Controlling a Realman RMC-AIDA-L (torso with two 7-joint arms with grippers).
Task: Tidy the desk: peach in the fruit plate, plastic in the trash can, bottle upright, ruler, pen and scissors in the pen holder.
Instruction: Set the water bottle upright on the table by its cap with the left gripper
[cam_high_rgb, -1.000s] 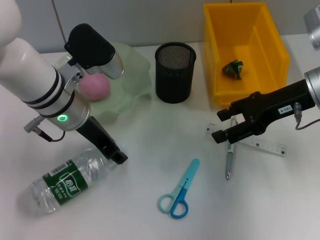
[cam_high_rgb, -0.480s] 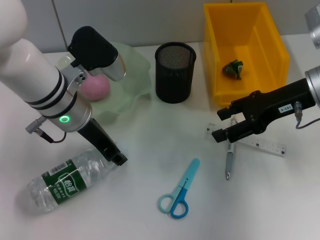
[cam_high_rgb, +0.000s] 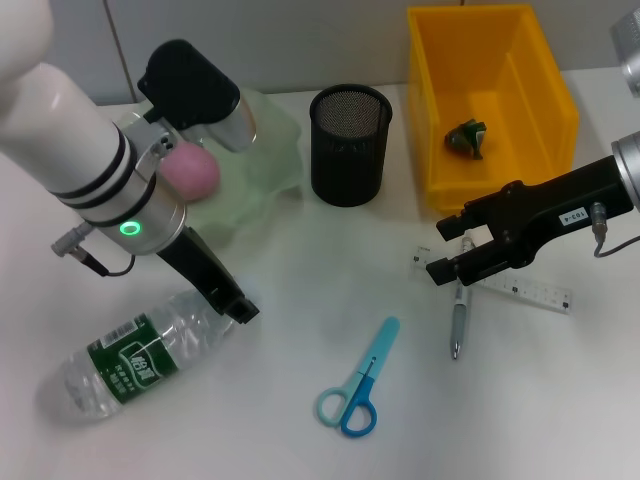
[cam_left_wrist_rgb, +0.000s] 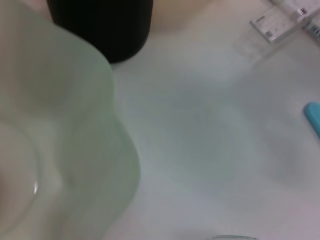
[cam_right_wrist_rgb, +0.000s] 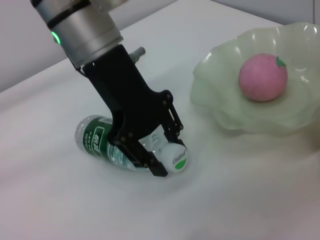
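My left gripper (cam_right_wrist_rgb: 160, 150) is clamped on the lying bottle (cam_high_rgb: 135, 352) near its cap — ready to stand it up. My right gripper (cam_high_rgb: 452, 250) waits with jaws apart over the pen (cam_high_rgb: 458, 325).

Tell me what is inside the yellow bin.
The yellow bin holds one crumpled green plastic wad on its floor. Its near wall hides the front strip of the floor, so anything there cannot be seen.

Even, bright overhead light; desk (cam_high_rgb: 300, 280) reads near-white. Shadows soft and short under the scissors (cam_high_rgb: 358, 385) and the bottle (cam_high_rgb: 135, 355). Left wrist view badly out of focus: fruit plate (cam_left_wrist_rgb: 55, 130) a pale green blur. Right wrist view sharp; far edge slightly soft.
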